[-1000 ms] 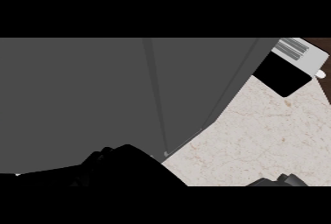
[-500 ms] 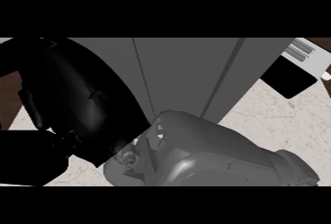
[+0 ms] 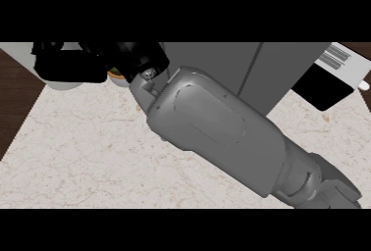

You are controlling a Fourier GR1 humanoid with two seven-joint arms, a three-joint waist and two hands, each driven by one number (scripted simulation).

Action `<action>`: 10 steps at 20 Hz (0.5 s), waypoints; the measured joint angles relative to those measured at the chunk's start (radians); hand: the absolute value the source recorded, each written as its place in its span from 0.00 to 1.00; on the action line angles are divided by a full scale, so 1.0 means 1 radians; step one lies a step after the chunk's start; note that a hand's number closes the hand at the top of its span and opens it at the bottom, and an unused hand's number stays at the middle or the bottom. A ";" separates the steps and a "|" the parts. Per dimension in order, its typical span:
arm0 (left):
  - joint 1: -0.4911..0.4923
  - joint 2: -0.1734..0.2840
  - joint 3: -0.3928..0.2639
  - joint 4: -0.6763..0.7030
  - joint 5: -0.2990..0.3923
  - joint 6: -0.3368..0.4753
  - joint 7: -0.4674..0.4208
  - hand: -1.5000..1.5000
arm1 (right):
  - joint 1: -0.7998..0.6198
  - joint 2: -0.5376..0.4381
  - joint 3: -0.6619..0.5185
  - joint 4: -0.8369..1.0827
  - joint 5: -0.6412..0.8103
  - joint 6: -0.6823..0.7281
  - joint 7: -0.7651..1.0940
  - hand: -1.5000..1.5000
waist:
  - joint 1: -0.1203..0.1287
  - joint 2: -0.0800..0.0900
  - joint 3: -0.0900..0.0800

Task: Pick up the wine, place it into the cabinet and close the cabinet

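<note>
My right forearm [image 3: 217, 127] runs from the lower right up to the top left and fills the middle of the head view. Its black hand [image 3: 101, 59] sits at the top left, over the far edge of the counter. Just under the hand a small orange and green bit [image 3: 115, 75] and a pale grey rounded shape [image 3: 66, 86] peek out. These may be parts of the wine, but the hand hides most of it. The grey cabinet [image 3: 243, 63] stands behind the forearm at top centre. My left hand does not show.
The pale marble counter [image 3: 94, 152] spreads below and left of the arm. A black and white striped object [image 3: 330, 81] lies at the top right beside the cabinet. Dark wood [image 3: 13, 98] borders the counter on the left.
The right forearm has stretched up and to the left, and its hand now sits at the top left. Much more of the marble counter shows than before.
</note>
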 measured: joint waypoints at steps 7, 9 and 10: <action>-0.009 0.003 0.038 -0.006 0.027 0.003 0.019 1.00 | 0.021 -0.002 0.001 0.069 -0.001 0.058 -0.123 1.00 | 0.009 -0.031 -0.005; -0.012 0.007 0.046 -0.009 0.035 0.005 0.026 1.00 | 0.033 -0.005 0.001 0.073 0.003 0.073 -0.162 1.00 | 0.012 -0.035 -0.009; -0.015 0.008 0.047 -0.011 0.038 0.007 0.030 1.00 | 0.035 -0.006 0.002 0.075 0.005 0.079 -0.176 1.00 | 0.012 -0.036 -0.010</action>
